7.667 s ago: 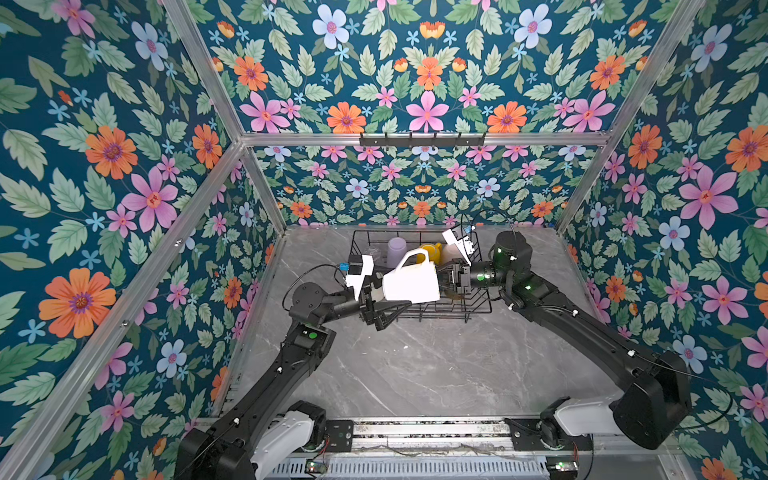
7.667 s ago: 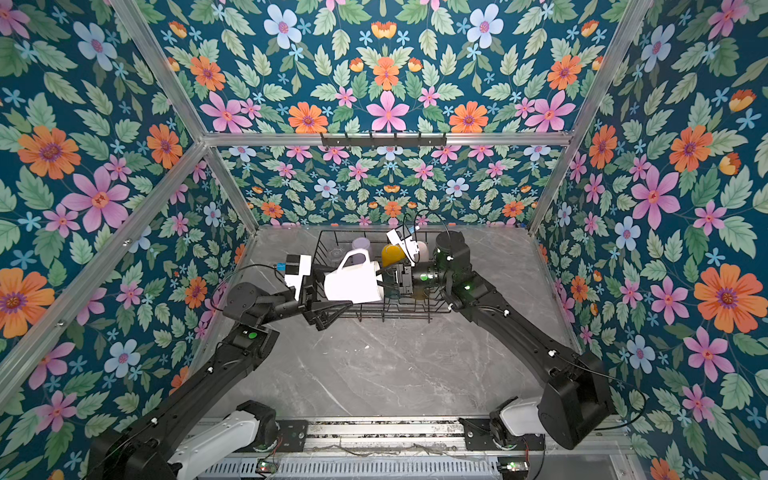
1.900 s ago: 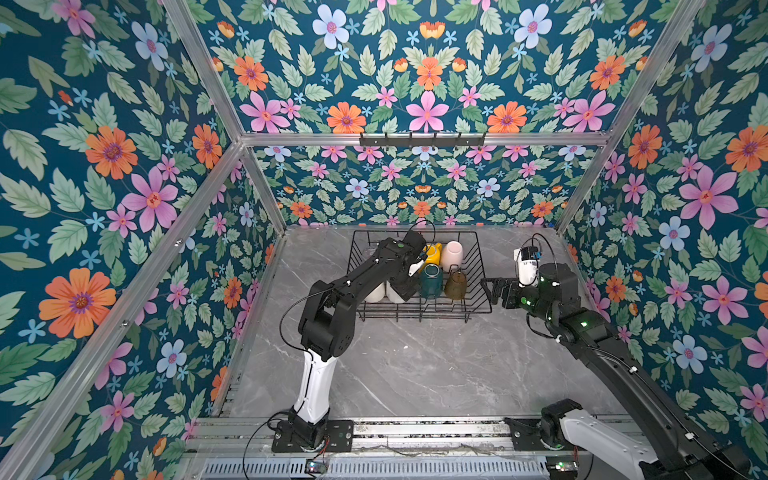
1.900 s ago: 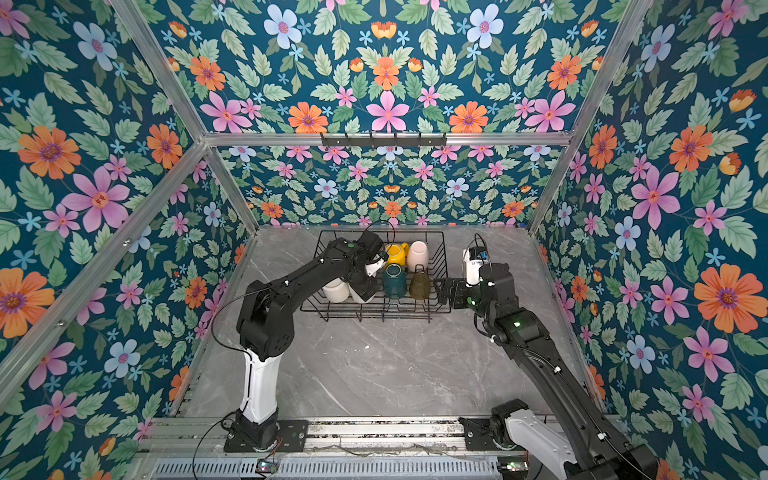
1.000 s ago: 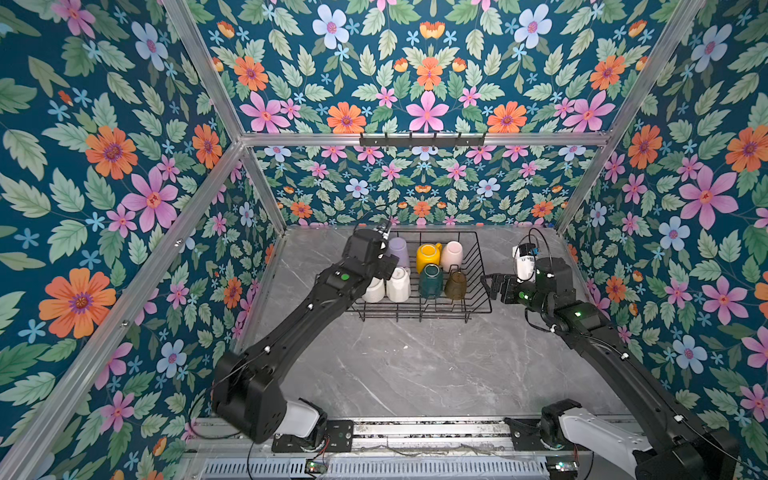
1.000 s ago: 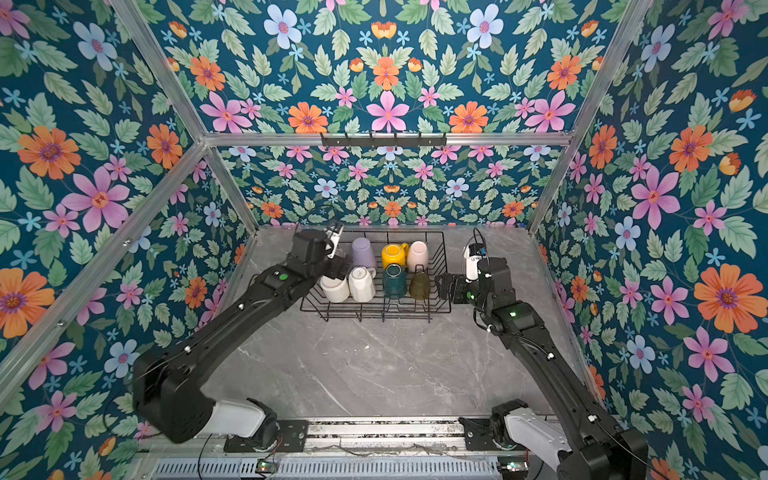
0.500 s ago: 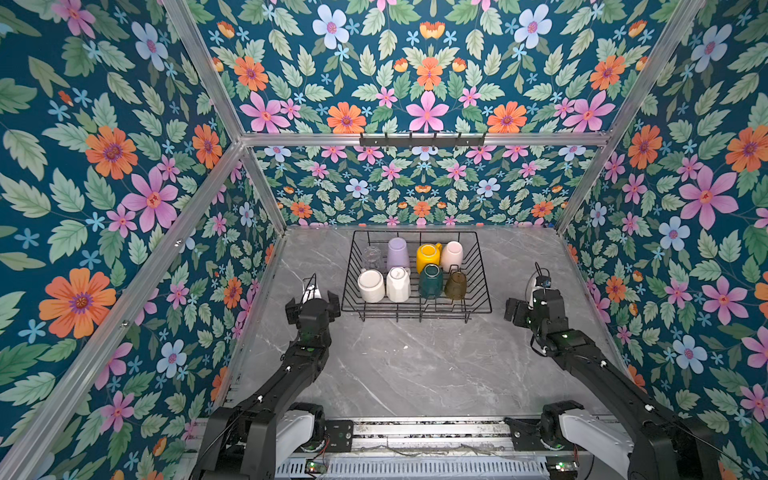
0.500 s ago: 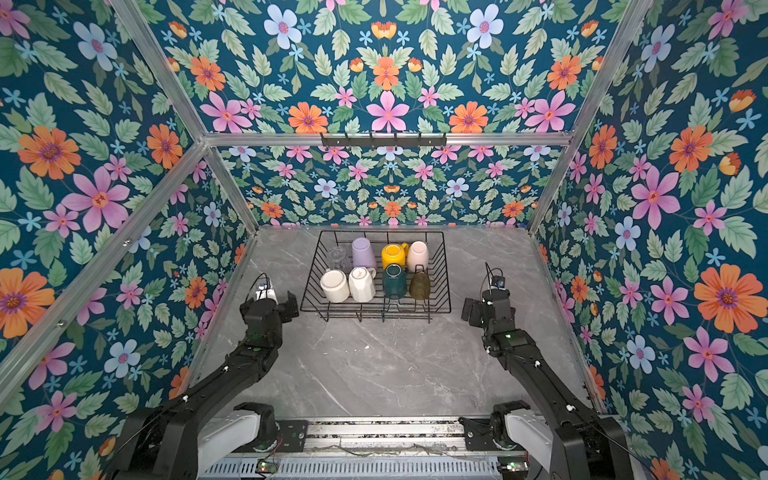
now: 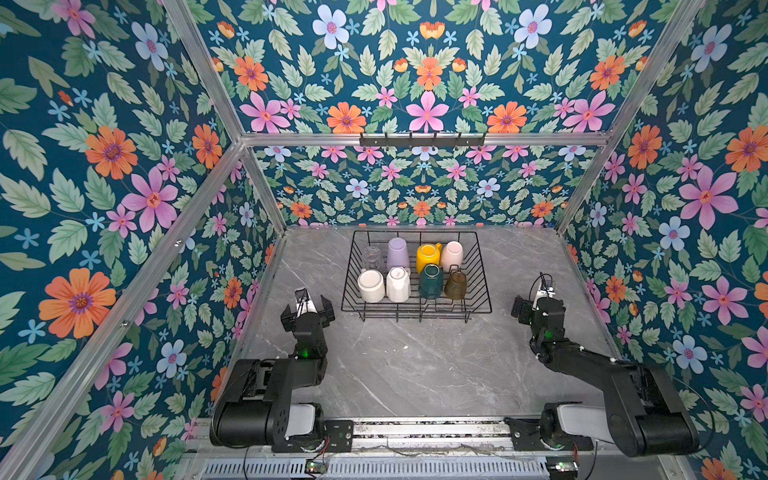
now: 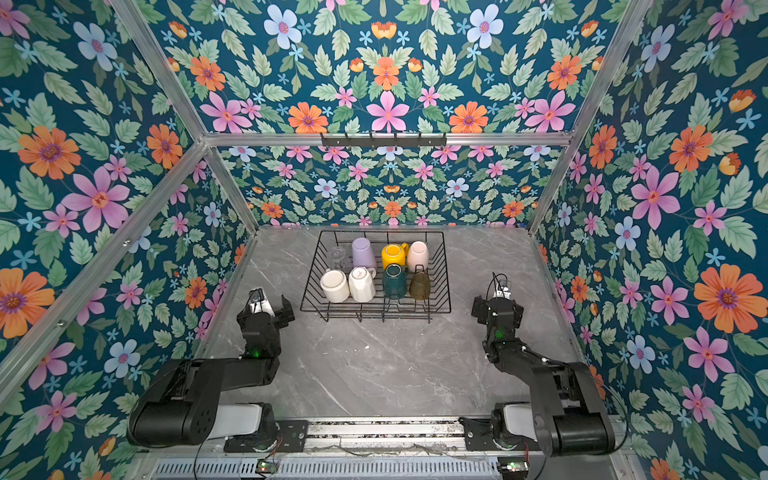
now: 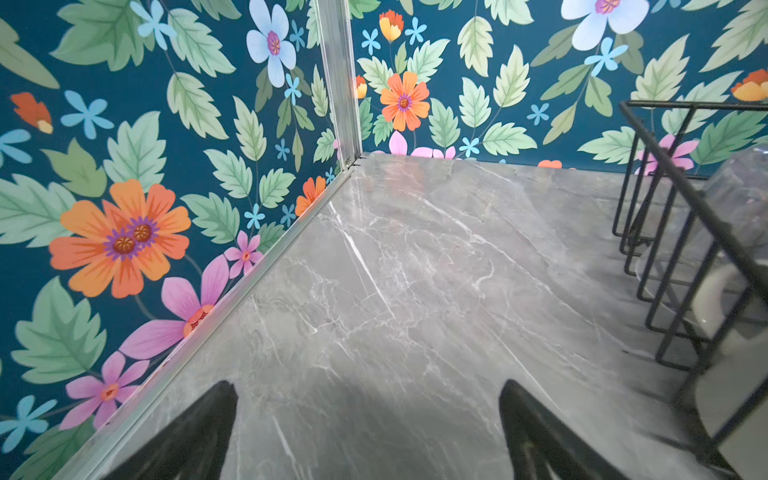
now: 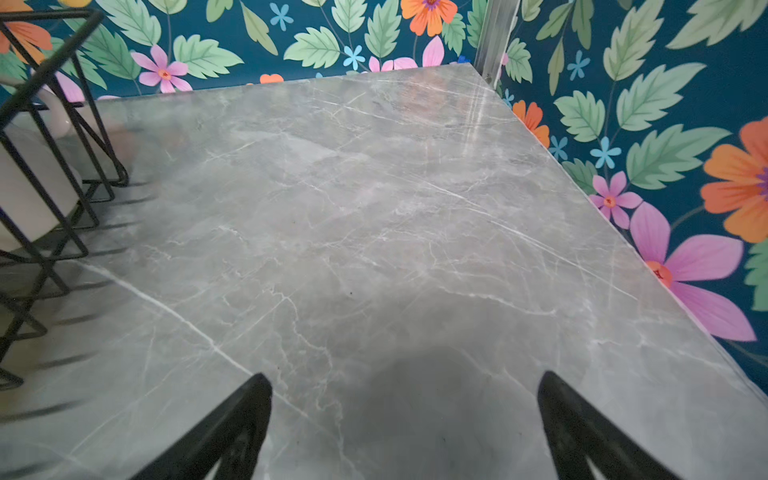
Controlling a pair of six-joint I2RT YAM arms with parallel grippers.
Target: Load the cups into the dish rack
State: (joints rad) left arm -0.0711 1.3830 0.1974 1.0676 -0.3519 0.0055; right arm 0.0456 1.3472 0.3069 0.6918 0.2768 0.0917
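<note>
The black wire dish rack (image 9: 415,311) (image 10: 376,312) stands at the back middle of the marble table in both top views. Several cups sit in it in two rows. At the back are a clear glass (image 9: 371,257), lilac tumbler (image 9: 397,253), yellow mug (image 9: 428,257) and cream cup (image 9: 451,255). In front are two white mugs (image 9: 371,286), a dark green mug (image 9: 430,281) and an olive-amber glass (image 9: 456,284). My left gripper (image 9: 308,309) (image 11: 368,384) hangs open and empty left of the rack. My right gripper (image 9: 538,305) (image 12: 403,376) is open and empty to its right.
Floral walls with aluminium posts (image 11: 340,83) close in the table on three sides. A black hook rail (image 9: 422,139) is mounted high on the back wall. The rack's wires (image 11: 681,184) (image 12: 66,48) show at the edge of each wrist view. Bare marble (image 9: 415,365) lies between the arms.
The left arm has come off the rack and folded back to the front left. The right arm has drawn back from the rack's side to the front right. A white mug that was held up between the grippers now sits in the rack.
</note>
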